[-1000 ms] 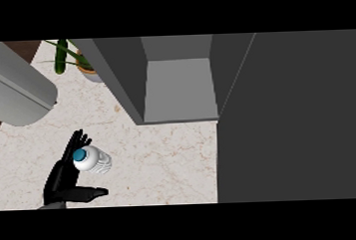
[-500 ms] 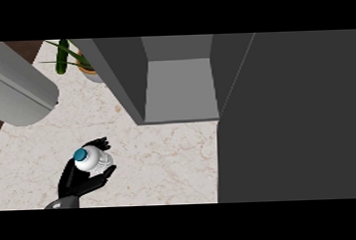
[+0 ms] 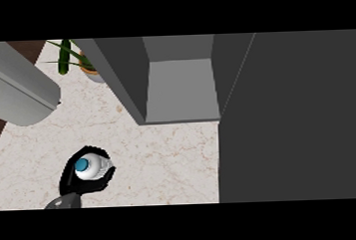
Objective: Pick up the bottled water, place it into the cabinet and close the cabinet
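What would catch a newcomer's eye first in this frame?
The bottled water with its blue cap, low at the left, gripped by the black left hand over the pale counter. Next, the open grey cabinet at upper centre, its dark door filling the right side.

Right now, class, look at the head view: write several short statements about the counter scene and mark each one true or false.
1. The left robot hand is curled round the bottled water. True.
2. The bottle already stands inside the cabinet. False: it is over the counter, apart from the cabinet.
3. The cabinet is shut. False: its inside shows.
4. A potted plant stands left of the cabinet. True.
5. The bottle's cap is red. False: blue.
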You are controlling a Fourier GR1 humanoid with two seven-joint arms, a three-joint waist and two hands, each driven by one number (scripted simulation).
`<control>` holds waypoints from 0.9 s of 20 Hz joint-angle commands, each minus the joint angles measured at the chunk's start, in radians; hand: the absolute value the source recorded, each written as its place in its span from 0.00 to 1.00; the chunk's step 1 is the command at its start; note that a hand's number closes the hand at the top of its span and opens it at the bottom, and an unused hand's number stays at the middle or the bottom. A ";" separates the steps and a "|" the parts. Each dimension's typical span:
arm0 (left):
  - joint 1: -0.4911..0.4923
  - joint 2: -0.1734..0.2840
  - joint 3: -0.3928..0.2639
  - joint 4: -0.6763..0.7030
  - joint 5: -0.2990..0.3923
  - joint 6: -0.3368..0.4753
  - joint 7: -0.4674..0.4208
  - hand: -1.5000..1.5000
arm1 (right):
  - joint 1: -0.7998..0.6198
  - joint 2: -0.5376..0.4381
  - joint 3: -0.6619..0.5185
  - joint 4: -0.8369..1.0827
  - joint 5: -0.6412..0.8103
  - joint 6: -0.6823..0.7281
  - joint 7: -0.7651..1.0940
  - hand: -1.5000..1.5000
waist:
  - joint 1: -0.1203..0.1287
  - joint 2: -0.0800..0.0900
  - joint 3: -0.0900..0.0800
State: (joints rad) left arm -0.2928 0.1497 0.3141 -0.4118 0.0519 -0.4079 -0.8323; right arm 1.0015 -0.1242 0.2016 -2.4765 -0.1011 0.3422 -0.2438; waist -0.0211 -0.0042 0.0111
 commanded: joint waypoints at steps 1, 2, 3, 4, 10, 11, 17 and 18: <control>0.003 -0.033 0.008 0.017 0.016 -0.023 -0.088 1.00 | -0.007 -0.003 -0.024 -0.076 -0.060 -0.010 0.053 0.00 | 0.007 0.006 -0.013; 0.016 -0.061 0.011 0.038 0.015 -0.011 -0.140 1.00 | 0.002 0.002 0.000 -0.097 -0.057 -0.010 0.054 0.00 | 0.002 0.008 -0.014; 0.032 -0.102 -0.003 0.021 0.006 0.028 -0.153 1.00 | 0.004 0.000 -0.006 -0.077 -0.051 0.001 0.028 0.00 | 0.003 0.006 -0.013; 0.022 -0.142 0.014 -0.003 0.027 0.090 -0.133 1.00 | 0.000 -0.011 -0.039 -0.087 -0.095 -0.005 0.061 0.00 | 0.010 0.006 -0.012; 0.045 -0.145 -0.059 -0.056 0.073 0.103 -0.165 1.00 | 0.007 -0.006 -0.037 -0.055 -0.076 0.013 0.019 0.00 | 0.010 0.001 -0.011; -0.022 -0.146 -0.101 -0.008 0.116 0.146 -0.150 1.00 | -0.002 -0.002 -0.001 -0.073 -0.044 0.001 0.056 0.00 | 0.001 0.004 -0.013; 0.005 -0.148 -0.230 -0.148 0.236 0.151 -0.030 1.00 | 0.044 0.009 0.014 -0.094 -0.038 0.008 0.042 0.00 | 0.009 -0.004 -0.011; -0.069 -0.149 -0.249 -0.150 0.289 0.211 0.043 1.00 | -0.020 0.002 -0.040 -0.048 -0.083 -0.001 0.055 0.00 | 0.011 -0.001 -0.011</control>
State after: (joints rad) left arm -0.3066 0.0174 0.1589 -0.5279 0.2347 -0.2468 -0.8572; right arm 0.9998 -0.1163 0.1960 -2.4703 -0.1011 0.3504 -0.2368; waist -0.0105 -0.0064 0.0032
